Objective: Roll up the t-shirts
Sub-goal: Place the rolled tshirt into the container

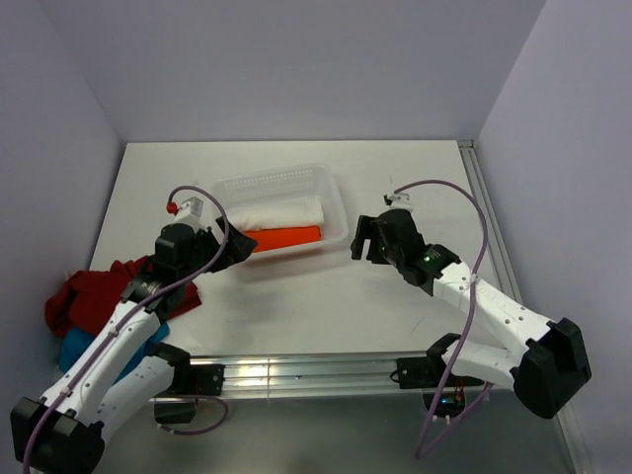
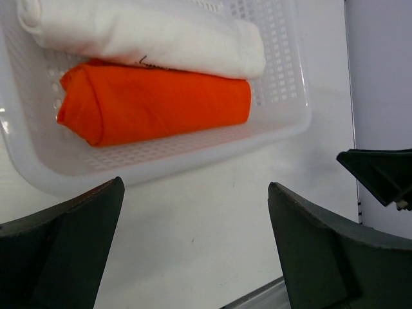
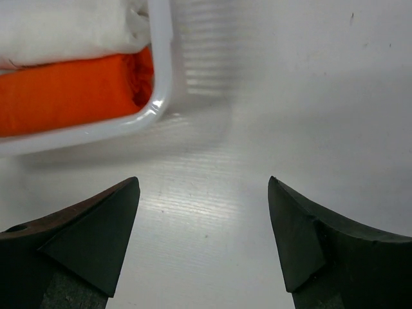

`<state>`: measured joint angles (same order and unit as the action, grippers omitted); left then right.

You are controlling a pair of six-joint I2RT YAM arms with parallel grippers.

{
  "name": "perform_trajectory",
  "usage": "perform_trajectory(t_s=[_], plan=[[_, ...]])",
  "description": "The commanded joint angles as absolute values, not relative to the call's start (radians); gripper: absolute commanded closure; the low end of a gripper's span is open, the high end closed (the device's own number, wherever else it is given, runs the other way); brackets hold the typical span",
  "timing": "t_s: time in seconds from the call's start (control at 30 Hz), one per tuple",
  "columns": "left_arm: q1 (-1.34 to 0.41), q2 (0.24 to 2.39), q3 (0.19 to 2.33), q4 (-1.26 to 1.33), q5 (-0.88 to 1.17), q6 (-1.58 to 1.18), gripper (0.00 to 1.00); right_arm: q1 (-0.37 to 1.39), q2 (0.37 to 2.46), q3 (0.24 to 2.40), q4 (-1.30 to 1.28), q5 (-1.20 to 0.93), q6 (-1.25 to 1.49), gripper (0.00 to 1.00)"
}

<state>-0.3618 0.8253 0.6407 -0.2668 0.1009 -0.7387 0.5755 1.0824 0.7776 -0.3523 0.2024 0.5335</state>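
Observation:
A rolled white t-shirt and a rolled orange t-shirt lie side by side in the white basket. In the left wrist view the orange roll lies in front of the white roll. A dark red t-shirt and a blue t-shirt lie crumpled at the table's left edge. My left gripper hovers at the basket's near left corner, open and empty. On the basket's right, my right gripper is also open and empty.
The basket's rim is close ahead of the right gripper. A metal rail runs along the table's near edge. Purple walls enclose the table on the left, back and right.

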Motion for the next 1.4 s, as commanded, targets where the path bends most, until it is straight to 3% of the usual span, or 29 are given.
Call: perform_trajectory(t_s=[0.0, 0.27, 0.53, 1.0, 1.1, 1.23, 1.37], plan=[[-0.390, 0.786, 0.600, -0.282, 0.118, -0.762, 0.02, 0.572, 1.069, 0.727, -0.338, 0.215, 0.515, 0.13], [-0.394, 0.848, 0.476, -0.178, 0.130, -0.796, 0.01, 0.578, 1.281, 0.776, -0.275, 0.244, 0.508, 0.15], [-0.347, 1.110, 0.475, 0.069, 0.097, -0.830, 0.00, 0.592, 1.562, 0.962, -0.209, 0.272, 0.453, 0.15], [0.054, 1.606, 0.919, 0.080, 0.081, -0.755, 0.00, 0.615, 2.172, 1.784, -0.297, 0.118, 0.433, 0.14], [0.078, 1.696, 1.040, 0.043, 0.045, -0.723, 0.01, 0.620, 2.168, 1.832, -0.298, 0.084, 0.429, 0.14], [0.098, 1.799, 1.198, 0.006, 0.072, -0.715, 0.01, 0.620, 2.054, 1.693, -0.224, 0.048, 0.413, 0.13], [0.101, 1.708, 1.161, 0.044, 0.122, -0.739, 0.01, 0.620, 1.866, 1.528, -0.167, 0.032, 0.393, 0.13]])
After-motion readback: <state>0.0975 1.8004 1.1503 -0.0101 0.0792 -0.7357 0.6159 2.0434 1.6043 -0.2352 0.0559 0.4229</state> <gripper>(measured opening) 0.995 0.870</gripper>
